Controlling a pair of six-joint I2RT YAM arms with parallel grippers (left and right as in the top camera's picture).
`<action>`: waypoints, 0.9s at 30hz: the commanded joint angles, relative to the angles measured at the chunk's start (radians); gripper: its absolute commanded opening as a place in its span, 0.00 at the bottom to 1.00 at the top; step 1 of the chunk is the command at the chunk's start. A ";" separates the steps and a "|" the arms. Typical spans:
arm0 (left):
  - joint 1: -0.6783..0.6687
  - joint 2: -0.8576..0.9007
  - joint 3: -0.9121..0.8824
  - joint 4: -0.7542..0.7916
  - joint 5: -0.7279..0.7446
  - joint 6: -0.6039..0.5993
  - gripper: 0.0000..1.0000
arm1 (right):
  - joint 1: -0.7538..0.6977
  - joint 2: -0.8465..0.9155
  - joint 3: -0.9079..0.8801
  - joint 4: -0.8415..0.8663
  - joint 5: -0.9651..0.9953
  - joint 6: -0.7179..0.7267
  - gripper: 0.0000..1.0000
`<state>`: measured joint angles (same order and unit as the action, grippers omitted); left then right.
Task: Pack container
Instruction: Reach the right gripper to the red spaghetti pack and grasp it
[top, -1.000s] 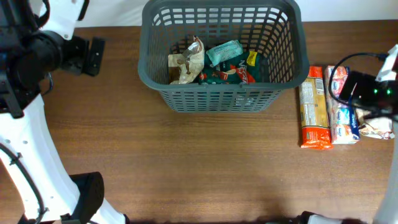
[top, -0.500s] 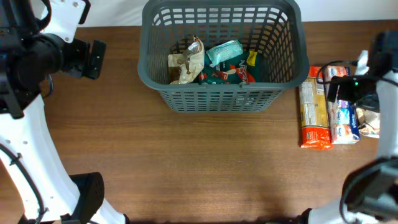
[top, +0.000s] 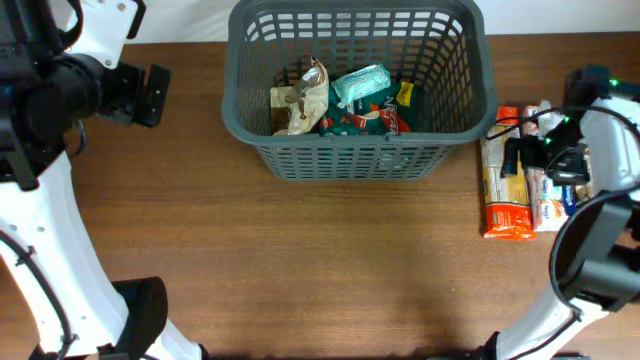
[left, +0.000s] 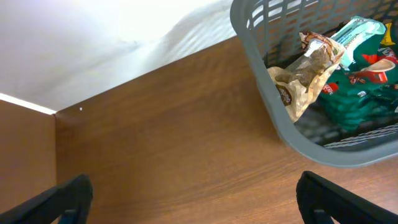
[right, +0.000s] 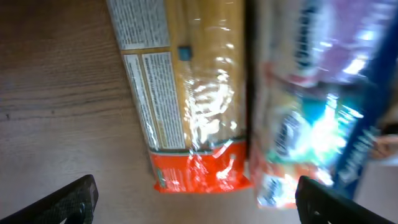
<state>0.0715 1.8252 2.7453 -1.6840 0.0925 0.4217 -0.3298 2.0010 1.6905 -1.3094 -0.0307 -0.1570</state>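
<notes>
The container (top: 355, 160) sits at the far edge of the desk (top: 300, 260), partly filled; the right hand (right: 196, 198), jaws spread wide, hovers above the orange pack (right: 186, 93) beside it, likely lining up a grasp; the left hand (left: 193, 199) idles well apart, jaws likewise parted.

Basket (top: 350, 158) sits at back-mid of table (top: 330, 260), w/ snack packs (top: 345, 100) piled inside. Just right of it a long pack (top: 503, 195) lies on the table. A 2nd pack (top: 552, 205) lies touching its right side. Right gripper (right: 202, 202) hangs over both. Left gripper (top: 152, 93) is far left.
</notes>
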 joint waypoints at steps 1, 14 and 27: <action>0.003 -0.002 0.001 -0.003 -0.004 -0.010 0.99 | 0.013 0.065 0.001 0.000 -0.056 -0.042 0.99; 0.003 -0.002 0.001 -0.003 -0.004 -0.010 0.99 | 0.050 0.202 0.001 0.045 -0.067 -0.048 1.00; 0.003 -0.002 0.001 -0.003 -0.004 -0.010 0.99 | 0.048 0.231 -0.001 0.096 -0.002 -0.045 0.99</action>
<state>0.0715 1.8252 2.7453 -1.6836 0.0925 0.4217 -0.2844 2.2044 1.6905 -1.2232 -0.0647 -0.1944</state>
